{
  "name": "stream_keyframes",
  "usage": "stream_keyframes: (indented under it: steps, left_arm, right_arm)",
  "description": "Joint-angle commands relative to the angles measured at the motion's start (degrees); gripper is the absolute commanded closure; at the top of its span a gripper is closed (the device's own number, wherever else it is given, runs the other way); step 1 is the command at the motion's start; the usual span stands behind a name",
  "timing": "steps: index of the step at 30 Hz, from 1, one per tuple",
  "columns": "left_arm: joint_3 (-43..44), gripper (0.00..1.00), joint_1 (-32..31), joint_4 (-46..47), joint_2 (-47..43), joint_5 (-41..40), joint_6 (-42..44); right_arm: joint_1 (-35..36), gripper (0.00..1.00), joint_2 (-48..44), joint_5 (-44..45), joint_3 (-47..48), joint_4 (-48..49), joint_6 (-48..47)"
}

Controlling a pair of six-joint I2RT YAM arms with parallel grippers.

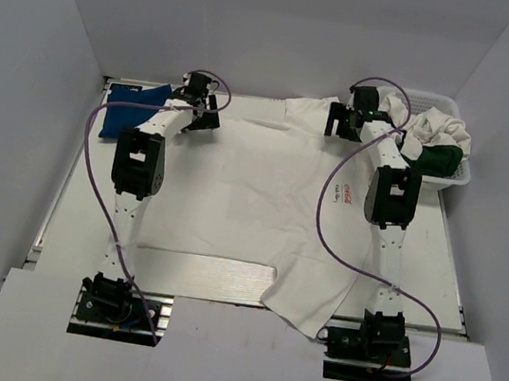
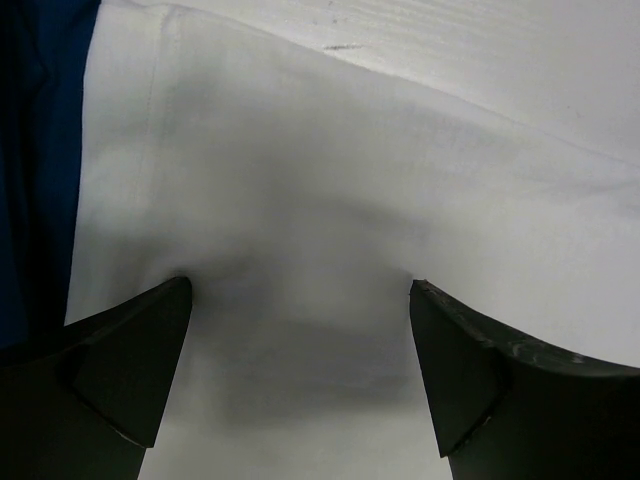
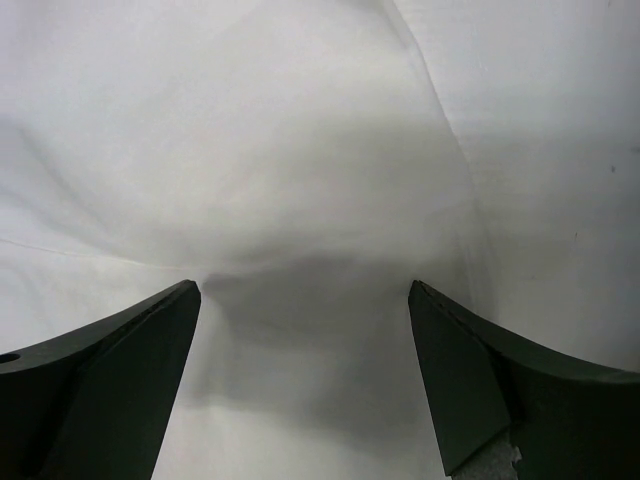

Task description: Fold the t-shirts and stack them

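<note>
Item one – left hand [image 1: 201, 98]. We found it spread wide, nothing between its fingers [image 2: 130, 370]. In the left wrist view both tips sat low on the white t-shirt [image 2: 350, 180], the cloth dimpled and shadowed between them; we judged them touching, not gripping. This hand stood at the shirt's far left corner.

Item two – right hand [image 1: 351, 119]. It was likewise spread wide and empty. Its fingers [image 3: 480, 380] pointed down onto the same white cloth, where a soft fold rose between the tips. This hand stood at the shirt's far right corner, just beside the basket [image 1: 460, 175].

Item three – white t-shirt, laid open across the surface [image 1: 204, 274]. It lay under both arms, with its near edge draped over the surface's front lip near the right arm's base. A small red logo [image 1: 347, 197] showed beside the right arm.

Item four – blue t-shirt [image 1: 132, 110]. It was folded at the far left corner of the surface, just left of the left hand; its edge bordered the white cloth in the left wrist view.

Item five – basket at far right. It held a crumpled white t-shirt [image 1: 441, 130] and a dark green t-shirt [image 1: 441, 159].
</note>
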Motion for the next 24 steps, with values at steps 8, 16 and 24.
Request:
stream_keyframes:
  steps: [8, 16, 24]
  left_arm:
    - [-30.0, 0.00, -0.3, 0.8, -36.0, 0.6, -6.7]
    - [-63.1, 0.00, 0.5, -11.3, -66.8, -5.2, -24.9]
    - [-81.0, 0.00, 1.0, -19.4, -76.7, -5.4, -37.1]
  right_arm:
    - [9.2, 0.10, -31.8, -4.8, -27.4, 5.4, -10.6]
    - [22.7, 0.10, -61.4, 7.1, -64.9, 9.4, -1.4]
    - [32.1, 0.10, -86.2, 7.8, -86.8, 1.0, 10.7]
